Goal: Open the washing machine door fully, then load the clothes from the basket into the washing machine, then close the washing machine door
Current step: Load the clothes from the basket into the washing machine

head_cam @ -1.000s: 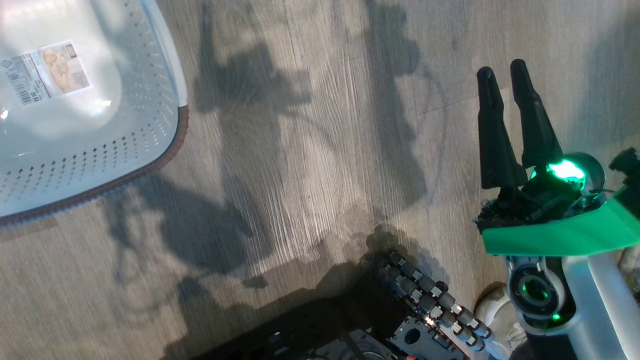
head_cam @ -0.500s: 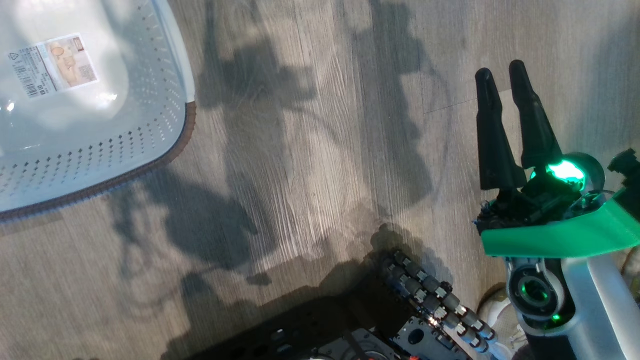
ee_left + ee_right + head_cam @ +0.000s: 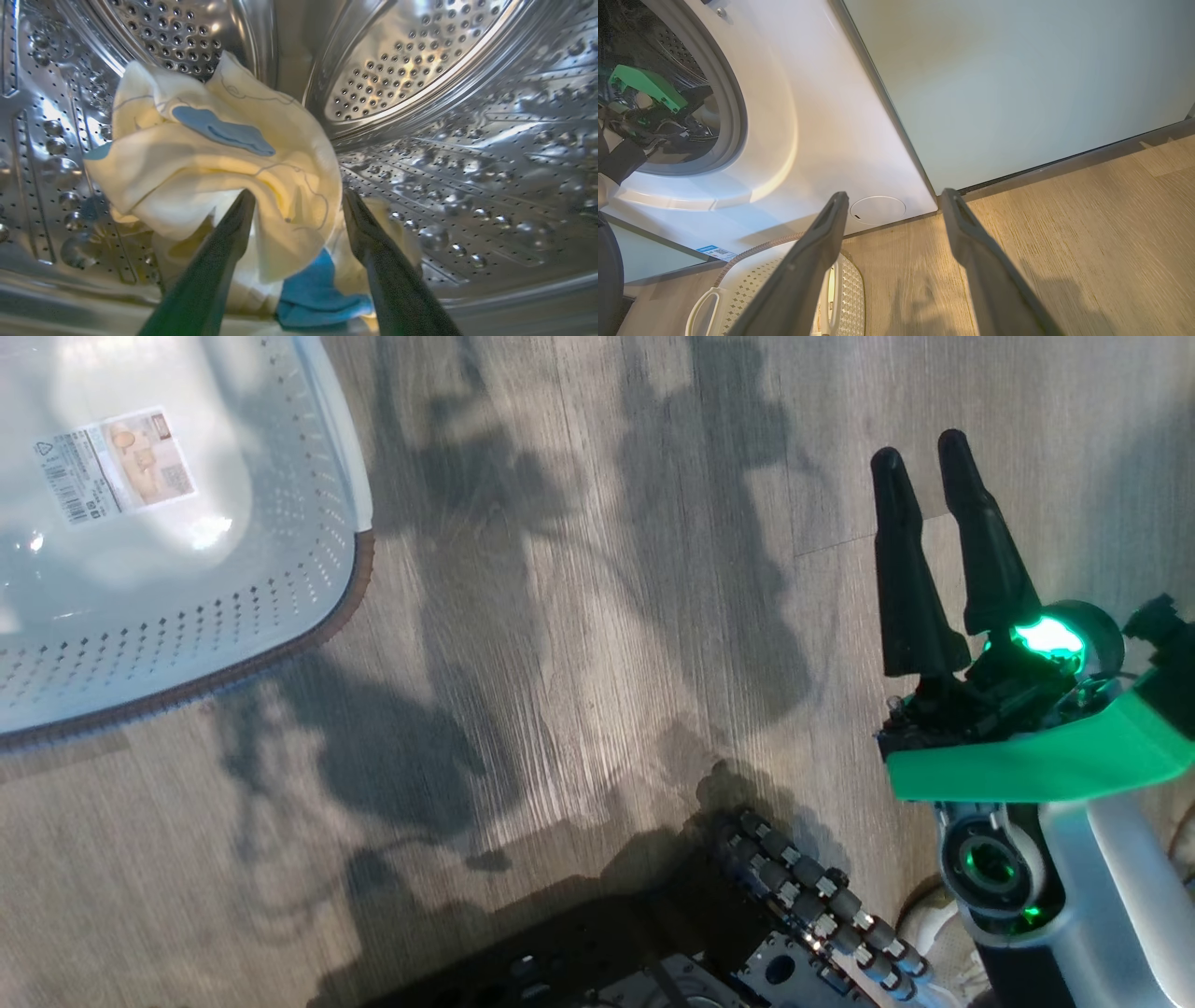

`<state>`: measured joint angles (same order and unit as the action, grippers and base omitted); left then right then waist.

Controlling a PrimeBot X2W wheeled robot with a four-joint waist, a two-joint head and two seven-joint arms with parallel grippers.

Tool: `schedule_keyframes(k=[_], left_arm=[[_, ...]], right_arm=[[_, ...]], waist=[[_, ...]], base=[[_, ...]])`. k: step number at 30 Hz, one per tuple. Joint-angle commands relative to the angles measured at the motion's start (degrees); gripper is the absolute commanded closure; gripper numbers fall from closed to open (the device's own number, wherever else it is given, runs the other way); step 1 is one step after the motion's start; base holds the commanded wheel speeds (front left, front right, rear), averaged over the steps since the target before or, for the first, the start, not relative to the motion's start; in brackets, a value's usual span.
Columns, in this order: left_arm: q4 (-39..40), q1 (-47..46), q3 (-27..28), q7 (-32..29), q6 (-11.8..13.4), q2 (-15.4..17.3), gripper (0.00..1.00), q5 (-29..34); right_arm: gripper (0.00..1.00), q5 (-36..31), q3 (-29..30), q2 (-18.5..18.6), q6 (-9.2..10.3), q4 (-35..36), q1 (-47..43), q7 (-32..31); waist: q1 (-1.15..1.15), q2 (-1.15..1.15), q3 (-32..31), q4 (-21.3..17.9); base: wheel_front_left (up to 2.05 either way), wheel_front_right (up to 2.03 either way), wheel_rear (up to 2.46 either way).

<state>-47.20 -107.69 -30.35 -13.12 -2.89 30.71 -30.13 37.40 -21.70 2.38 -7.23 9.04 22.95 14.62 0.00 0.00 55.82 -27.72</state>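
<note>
Washing machine with the clothes inside its steel drum.
Its white front has a grey gasket ring and a round lower hatch, and it stands on the wood floor beside a pale teal cabinet. The basket, cream-white, perforated and brown-rimmed with a label on its bottom, sits on the floor just before the machine. The clothes are a crumpled cream-yellow bundle with thin dark lines and blue patches, resting against the drum's perforated wall. The left pincer is in the drum, spread wide, with fabric loose between its fingers. The right pincer hangs over the floor, spread wide on nothing.
</note>
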Motion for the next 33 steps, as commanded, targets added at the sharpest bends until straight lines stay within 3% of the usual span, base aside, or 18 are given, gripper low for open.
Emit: schedule_keyframes(k=[1, 12, 22, 33], left_arm=[[3.2, 0.0, 1.0, -0.3, 0.7, 1.5, 0.00, -0.5], [17.6, 13.7, 4.1, 1.6, 4.8, 1.8, 0.00, -6.1], [34.8, 33.5, 5.7, 6.9, 10.2, 2.6, 0.00, -9.0], [47.2, 51.0, 6.3, 14.4, 16.0, 2.7, 0.00, -8.9]], right_arm=[[0.00, -0.4, -0.8, 0.5, -0.25, 1.2, -1.1, 0.4], [0.00, -1.9, 0.0, 0.5, -0.25, -0.3, 0.1, 0.4], [0.00, -6.3, 4.6, 0.5, -0.25, -2.0, -0.4, 0.4], [0.00, -10.8, 8.2, 0.5, -0.25, -4.0, -1.1, 0.4]], waist=[[0.00, 0.00, -0.2, 0.0], [0.00, 0.00, -3.1, 1.5], [0.00, 0.00, -7.9, 6.3], [0.00, 0.00, -13.2, 11.7]], base=[[0.00, 0.00, 0.00], [0.00, 0.00, 0.00], [0.00, 0.00, 0.00], [0.00, 0.00, 0.00]])
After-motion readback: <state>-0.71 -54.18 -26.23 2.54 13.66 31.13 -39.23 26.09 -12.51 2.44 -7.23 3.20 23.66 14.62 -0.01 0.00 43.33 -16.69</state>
